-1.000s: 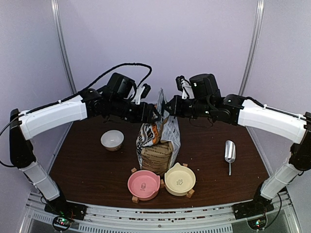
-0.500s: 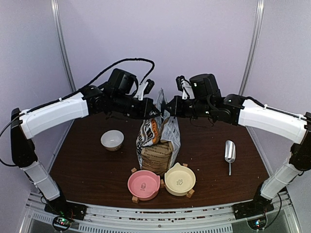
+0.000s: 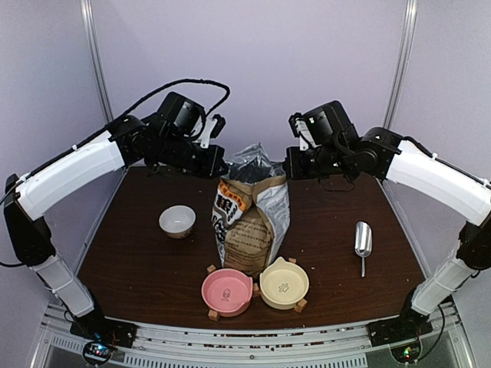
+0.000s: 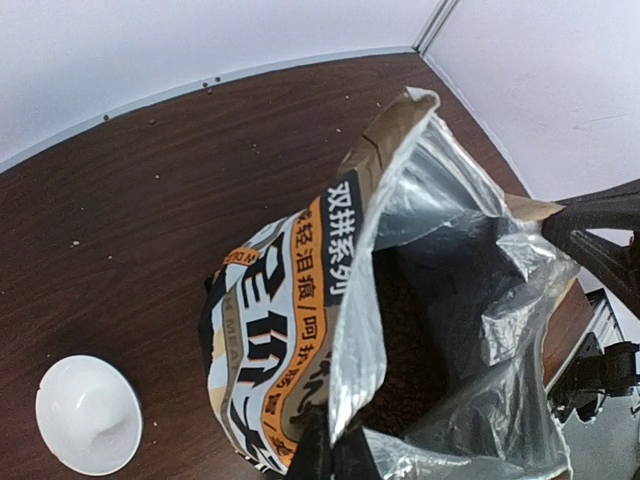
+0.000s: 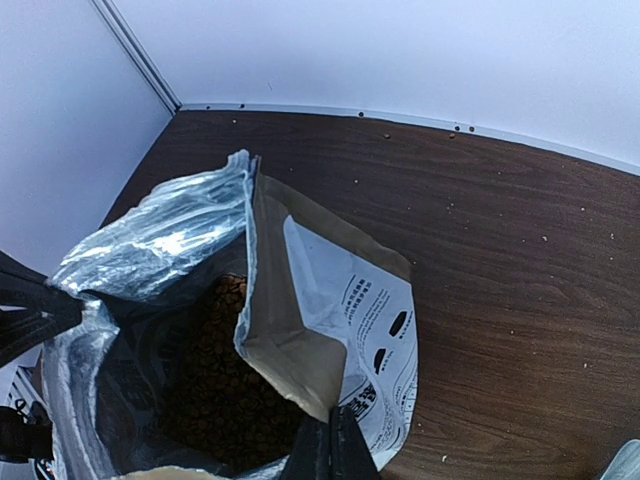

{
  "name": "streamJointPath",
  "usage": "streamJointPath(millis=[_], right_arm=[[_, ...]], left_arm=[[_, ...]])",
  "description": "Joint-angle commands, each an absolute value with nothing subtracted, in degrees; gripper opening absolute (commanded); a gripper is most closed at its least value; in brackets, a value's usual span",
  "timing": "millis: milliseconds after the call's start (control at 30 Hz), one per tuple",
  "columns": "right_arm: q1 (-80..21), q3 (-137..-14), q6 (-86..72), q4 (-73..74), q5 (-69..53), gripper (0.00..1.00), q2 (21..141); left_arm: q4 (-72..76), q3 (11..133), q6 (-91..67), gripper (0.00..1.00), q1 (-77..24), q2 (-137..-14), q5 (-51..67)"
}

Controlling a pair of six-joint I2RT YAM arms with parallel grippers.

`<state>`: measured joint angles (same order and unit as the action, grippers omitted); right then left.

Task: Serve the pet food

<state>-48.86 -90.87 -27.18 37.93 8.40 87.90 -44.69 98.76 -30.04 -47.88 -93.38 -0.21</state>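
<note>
Pinching the bag [image 3: 249, 218] at one rim with the left pincer [image 4: 325, 452], pressed tight on the foil edge. Pinching the opposite rim with the right pincer [image 5: 320, 448], likewise clamped. Holding the mouth wide open between both. Seeing the pet food [image 5: 225, 370] heaped deep inside the bag, upright on the counter [image 3: 138, 261]. Noting pink bowl [image 3: 227, 290] and cream bowl [image 3: 284, 285] sitting just in front, scoop [image 3: 362, 239] lying right, white bowl [image 3: 177, 221] left.

The bag [image 3: 249, 222] is printed brown, white and orange with black lettering and lined in silver. The pet food [image 5: 215, 370] is coloured reddish-brown. A pink bowl [image 3: 227, 290] and a cream bowl [image 3: 284, 283] are seen near.
</note>
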Motion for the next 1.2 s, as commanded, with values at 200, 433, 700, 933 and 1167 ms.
streamJointPath(millis=[200,433,700,933,1167], right_arm=[[-47.73,-98.71,-23.38,38.74,14.63,0.0,87.64],[-47.72,-101.22,-22.53,37.45,14.47,0.0,88.11],[-47.6,-99.25,-22.3,33.36,8.34,0.0,89.33],[-47.51,-91.17,-20.44,30.47,5.19,0.62,80.84],[-43.63,-74.53,-23.63,32.18,4.2,0.82,68.12]], left_arm=[[-42.61,97.6,-30.11,0.0,-46.49,-85.37,-11.84],[-44.0,96.39,-30.55,0.0,-46.49,-83.44,-14.35],[-32.45,88.23,-31.1,0.28,-46.51,-80.54,-3.85],[-28.27,84.33,-25.76,0.84,-45.72,-74.47,-2.45],[-32.38,81.51,-21.04,0.94,-36.09,-70.22,6.72]])
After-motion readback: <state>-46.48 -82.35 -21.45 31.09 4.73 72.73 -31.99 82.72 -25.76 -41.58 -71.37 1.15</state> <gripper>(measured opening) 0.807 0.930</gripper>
